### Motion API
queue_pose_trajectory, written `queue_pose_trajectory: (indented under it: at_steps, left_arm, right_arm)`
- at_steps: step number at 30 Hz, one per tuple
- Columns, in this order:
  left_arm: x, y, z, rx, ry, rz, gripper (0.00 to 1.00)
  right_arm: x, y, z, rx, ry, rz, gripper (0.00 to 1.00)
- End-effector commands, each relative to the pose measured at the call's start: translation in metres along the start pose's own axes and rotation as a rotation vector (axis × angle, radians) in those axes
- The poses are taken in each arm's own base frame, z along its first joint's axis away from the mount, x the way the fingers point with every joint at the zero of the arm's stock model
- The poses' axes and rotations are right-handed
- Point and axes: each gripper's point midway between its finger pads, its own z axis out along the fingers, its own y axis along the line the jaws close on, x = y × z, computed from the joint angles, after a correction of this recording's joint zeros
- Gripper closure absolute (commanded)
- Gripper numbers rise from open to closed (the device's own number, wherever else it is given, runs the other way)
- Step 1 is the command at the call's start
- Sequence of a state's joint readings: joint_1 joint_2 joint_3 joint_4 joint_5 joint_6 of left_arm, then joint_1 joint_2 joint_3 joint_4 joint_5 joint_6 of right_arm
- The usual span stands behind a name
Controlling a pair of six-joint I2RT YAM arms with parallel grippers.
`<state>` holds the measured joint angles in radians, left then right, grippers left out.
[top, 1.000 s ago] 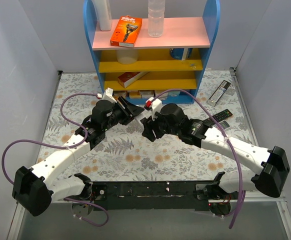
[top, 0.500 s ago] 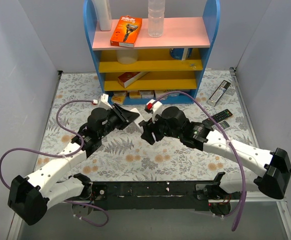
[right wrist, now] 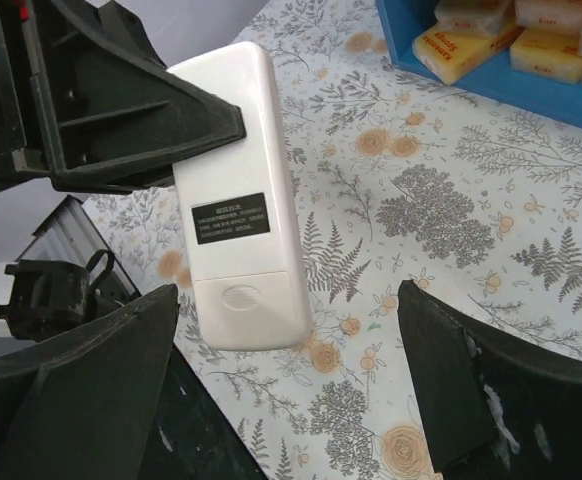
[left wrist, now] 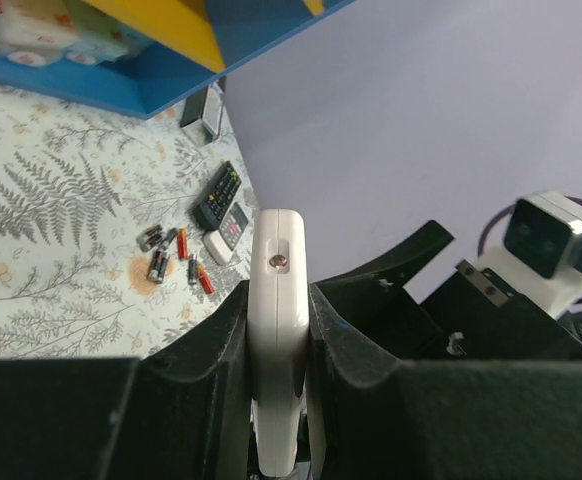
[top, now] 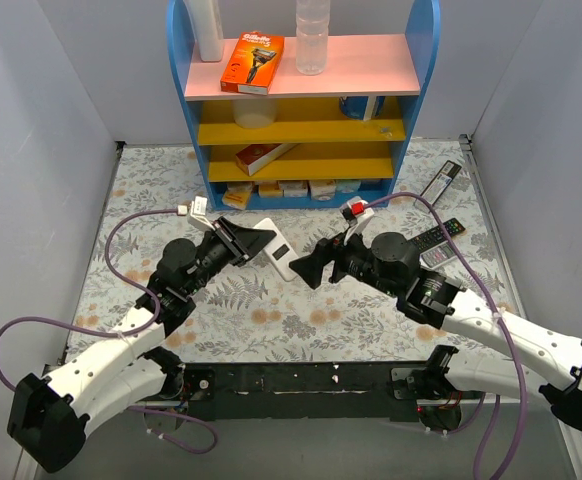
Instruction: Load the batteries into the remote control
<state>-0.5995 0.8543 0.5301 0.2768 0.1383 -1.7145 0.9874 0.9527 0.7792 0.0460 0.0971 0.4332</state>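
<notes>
My left gripper (top: pixel 243 240) (left wrist: pixel 279 290) is shut on the flat faces of the white remote control (top: pixel 274 247) (left wrist: pixel 277 300) and holds it above the mat. Its back faces up and shows a dark label and a battery cover in the right wrist view (right wrist: pixel 236 240). My right gripper (top: pixel 313 268) (right wrist: pixel 289 300) is wide open and empty, just right of the remote's free end and not touching it. Several batteries (left wrist: pixel 174 257) with dark bodies and red ends lie loose on the mat beside the other remotes. In the top view they are hidden.
A blue shelf unit (top: pixel 301 100) stands at the back with small boxes (right wrist: pixel 471 45) on its lowest level. A black remote (top: pixel 437 234) (left wrist: pixel 218 195), a small pale remote (top: pixel 439 255) (left wrist: pixel 229 230) and a silver remote (top: pixel 439 184) lie at the right.
Both arms have risen a little. The left gripper carried the remote slightly left, back up. The right gripper has opened wider beside the remote.
</notes>
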Motion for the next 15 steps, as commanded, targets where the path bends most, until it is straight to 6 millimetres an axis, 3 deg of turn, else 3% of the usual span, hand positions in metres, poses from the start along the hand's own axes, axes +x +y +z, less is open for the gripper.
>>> queue_pose_trajectory:
  at_steps: [1, 10, 15]
  left_arm:
    - [-0.005, -0.032, -0.01, 0.169, -0.031, 0.075, 1.0]
    - [-0.002, -0.052, -0.01, 0.277, -0.009, 0.106, 1.0]
    - [0.0, -0.054, -0.007, 0.295, 0.004, 0.098, 1.0]
  right_arm:
    - [-0.008, 0.01, 0.004, -0.049, -0.056, 0.126, 0.04]
    - [0.006, 0.008, 0.005, -0.14, -0.063, 0.296, 0.13]
    - [0.01, 0.008, 0.002, -0.203, -0.087, 0.366, 0.25]
